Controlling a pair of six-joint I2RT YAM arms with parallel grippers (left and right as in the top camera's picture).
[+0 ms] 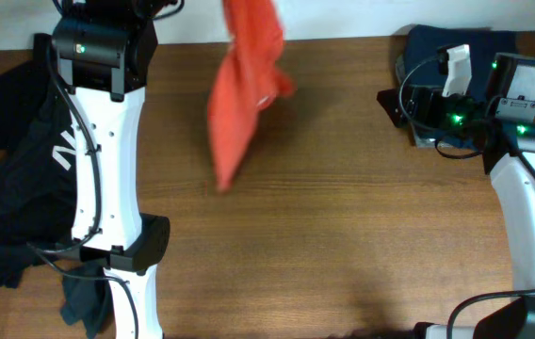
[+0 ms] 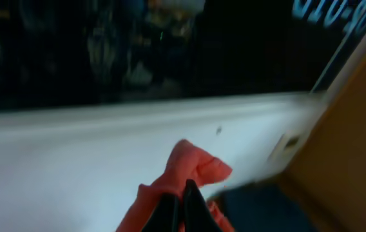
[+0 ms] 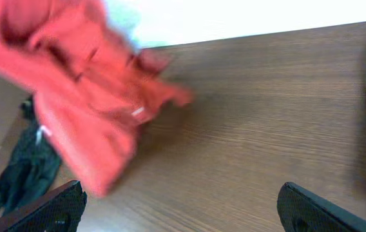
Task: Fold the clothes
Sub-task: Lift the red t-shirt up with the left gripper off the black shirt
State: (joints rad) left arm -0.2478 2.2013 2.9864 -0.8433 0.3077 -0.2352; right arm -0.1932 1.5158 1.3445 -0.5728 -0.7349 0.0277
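Note:
A red garment (image 1: 239, 85) hangs in the air over the back middle of the table, bunched and blurred. My left gripper (image 2: 182, 207) is shut on its top edge (image 2: 192, 166); in the overhead view the gripper itself is out of frame above the cloth. The red garment also shows in the right wrist view (image 3: 73, 96), hanging above the wood. My right gripper (image 3: 180, 206) is open and empty, raised over the table at the right, with its body in the overhead view (image 1: 409, 105).
A pile of black and dark clothes (image 1: 23, 169) lies at the table's left edge, partly under the left arm. A dark blue folded garment (image 1: 446, 42) lies at the back right behind the right arm. A dark cloth (image 3: 22, 167) shows far left.

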